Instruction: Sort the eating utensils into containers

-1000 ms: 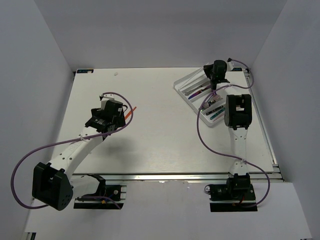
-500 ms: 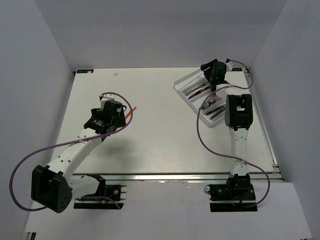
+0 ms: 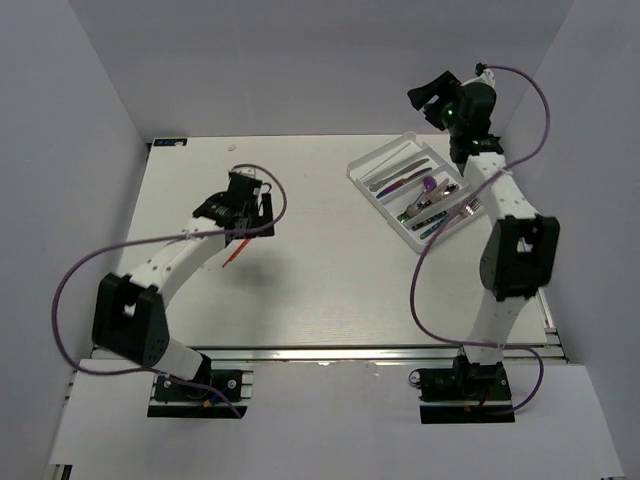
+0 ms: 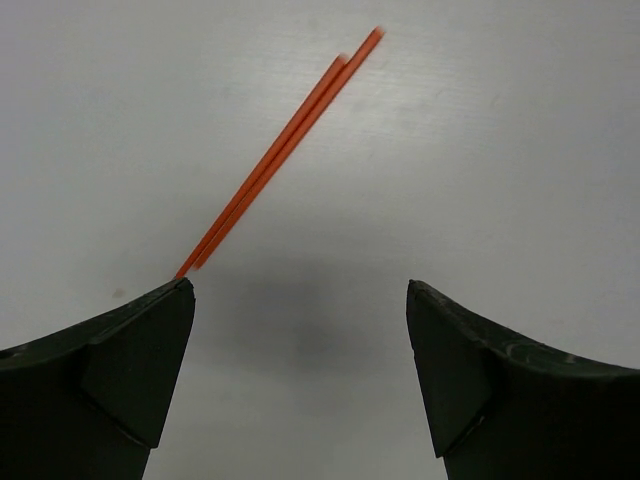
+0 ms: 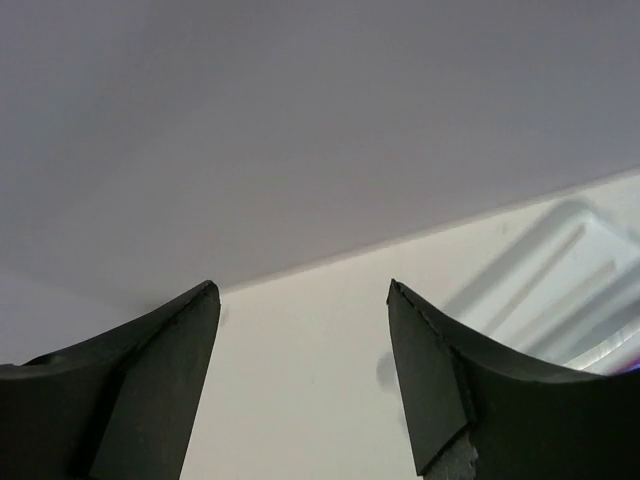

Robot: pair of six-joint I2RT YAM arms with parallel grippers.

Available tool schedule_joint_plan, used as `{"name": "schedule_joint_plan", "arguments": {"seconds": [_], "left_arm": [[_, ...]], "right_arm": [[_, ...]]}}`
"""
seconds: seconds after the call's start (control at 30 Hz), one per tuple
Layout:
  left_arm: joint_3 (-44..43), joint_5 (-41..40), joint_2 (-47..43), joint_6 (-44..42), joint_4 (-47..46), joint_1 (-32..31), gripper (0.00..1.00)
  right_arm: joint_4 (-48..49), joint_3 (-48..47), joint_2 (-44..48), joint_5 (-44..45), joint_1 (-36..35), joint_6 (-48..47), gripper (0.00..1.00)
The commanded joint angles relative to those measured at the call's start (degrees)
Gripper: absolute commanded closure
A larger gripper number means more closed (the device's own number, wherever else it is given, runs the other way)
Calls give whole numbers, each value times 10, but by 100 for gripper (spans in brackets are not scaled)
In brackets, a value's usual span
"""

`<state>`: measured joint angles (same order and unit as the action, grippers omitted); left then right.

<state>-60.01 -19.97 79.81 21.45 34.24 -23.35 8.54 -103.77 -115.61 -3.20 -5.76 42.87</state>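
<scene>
The white tray with its long containers sits at the back right of the table. It holds several eating utensils: silver ones, purple-handled ones and a teal one. A thin red-orange pair of sticks lies on the bare table left of centre. My left gripper hovers over it, open and empty. In the left wrist view the orange sticks run from my left fingertip away to the upper right. My right gripper is raised high behind the tray, open with nothing in it; its wrist view catches the tray at the right edge.
White walls enclose the table on the left, back and right. A metal rail runs along the near edge with both arm bases. Purple cables loop from each arm.
My right gripper has opened and risen from over the tray up toward the back wall. The left arm has swung forward and right; the orange sticks now show on its near side.
</scene>
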Motion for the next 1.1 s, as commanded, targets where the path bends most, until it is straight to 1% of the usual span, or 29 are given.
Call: {"name": "schedule_joint_plan", "arguments": {"seconds": [0.0,0.03,0.07,0.1,0.13,0.17,0.2,0.23,0.33,0.43,0.57,0.6,0.73,0.87,0.9,0.97,1.07], "left_arm": [[-97,94,104,-25,2,7,5],[-155,99,133,-39,11,7,12],[-184,106,160,-48,17,8,16],[-212,120,185,-68,25,8,21],[-263,123,232,-78,28,7,24],[-286,123,254,-93,28,8,27],[-308,122,276,-121,32,9,27],[-354,119,319,-134,39,11,27],[-404,135,382,-171,47,19,27],[-441,155,412,-193,46,30,27],[-482,157,460,-210,87,38,30],[-478,160,461,-211,89,45,32],[-441,186,444,-212,63,61,33],[-442,224,455,-228,71,67,38],[-441,232,456,-232,71,67,41],[-427,235,454,-231,63,67,45],[-412,237,453,-230,58,67,46]], "right_arm": [[-56,137,132,-119,-3,-60,27],[-47,184,158,-153,-8,-64,27],[-44,229,187,-160,-13,-65,27],[-30,273,239,-162,-17,-67,27],[-22,352,261,-168,-27,-71,27],[-15,386,282,-170,-30,-77,27],[-14,413,315,-176,-32,-77,27],[-12,458,327,-183,-33,-77,27],[-24,503,363,-209,-33,-89,27],[-52,509,388,-218,-33,-111,27],[-75,512,424,-211,-34,-130,27],[-75,515,429,-209,-34,-130,27],[-70,519,436,-211,-34,-129,27],[-68,522,435,-209,-34,-126,27],[-68,520,435,-210,-34,-126,27],[-70,516,435,-212,-34,-126,27],[-70,516,435,-210,-34,-125,27]]}}
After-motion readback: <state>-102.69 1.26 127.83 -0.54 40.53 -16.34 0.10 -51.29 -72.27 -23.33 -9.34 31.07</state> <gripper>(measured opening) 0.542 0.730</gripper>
